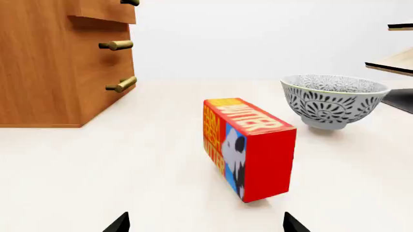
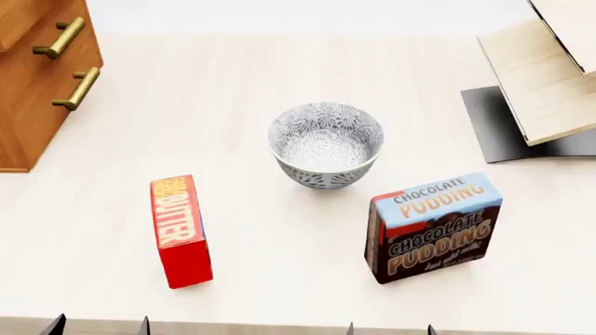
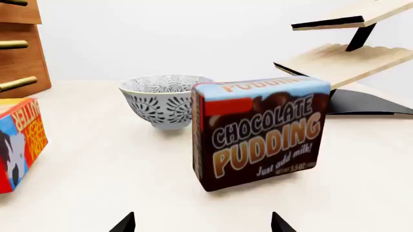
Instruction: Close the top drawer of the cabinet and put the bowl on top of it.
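Observation:
The patterned white bowl (image 2: 326, 143) stands upright in the middle of the pale table, also shown in the left wrist view (image 1: 334, 99) and the right wrist view (image 3: 164, 99). The orange-brown cabinet (image 2: 28, 105) is at the far left. Its top drawer (image 1: 103, 12) juts out past the two lower fronts. My left gripper (image 2: 100, 326) and right gripper (image 2: 390, 328) show only as dark fingertips at the near edge. The left gripper (image 1: 206, 224) is open and empty, well short of the bowl. The right gripper (image 3: 202, 224) is open and empty too.
A red butter box (image 2: 180, 230) stands in front of the left gripper. A chocolate pudding box (image 2: 433, 227) stands in front of the right gripper. A pale wooden rack (image 2: 540, 77) on a dark base sits at the far right.

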`<state>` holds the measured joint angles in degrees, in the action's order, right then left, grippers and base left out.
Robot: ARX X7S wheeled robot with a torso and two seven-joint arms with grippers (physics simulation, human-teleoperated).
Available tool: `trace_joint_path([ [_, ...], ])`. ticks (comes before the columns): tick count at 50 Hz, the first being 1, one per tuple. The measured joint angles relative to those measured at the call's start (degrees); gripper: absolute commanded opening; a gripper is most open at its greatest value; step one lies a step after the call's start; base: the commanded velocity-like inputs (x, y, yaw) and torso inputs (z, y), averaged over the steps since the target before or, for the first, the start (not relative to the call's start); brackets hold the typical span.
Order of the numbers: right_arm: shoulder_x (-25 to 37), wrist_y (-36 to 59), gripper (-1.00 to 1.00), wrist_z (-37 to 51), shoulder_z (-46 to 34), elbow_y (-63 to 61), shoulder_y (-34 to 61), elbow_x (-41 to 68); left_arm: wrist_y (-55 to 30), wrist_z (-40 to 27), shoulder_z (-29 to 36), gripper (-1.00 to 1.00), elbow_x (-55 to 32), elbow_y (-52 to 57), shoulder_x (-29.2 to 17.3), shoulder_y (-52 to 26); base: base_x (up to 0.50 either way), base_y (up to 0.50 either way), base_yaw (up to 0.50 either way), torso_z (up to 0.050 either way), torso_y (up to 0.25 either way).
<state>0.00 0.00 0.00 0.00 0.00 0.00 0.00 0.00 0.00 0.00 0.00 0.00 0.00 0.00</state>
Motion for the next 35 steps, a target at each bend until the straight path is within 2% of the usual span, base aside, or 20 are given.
trace_joint_path([
  [13,1.53,4.04,1.00,1.34,-2.40,-3.27,0.23,2.63,-0.38,-1.96,1.68,1.00,-0.66,2.79,-1.70,0.19,0.00,0.00,0.00,0.000,0.000],
  [35,8.05,25.89,1.00,3.95,-6.84,-30.63,7.22,-0.08,-12.34,-5.64,4.03,1.00,1.24,24.40,-4.72,-2.76,0.00,0.00,0.00,0.000,0.000],
])
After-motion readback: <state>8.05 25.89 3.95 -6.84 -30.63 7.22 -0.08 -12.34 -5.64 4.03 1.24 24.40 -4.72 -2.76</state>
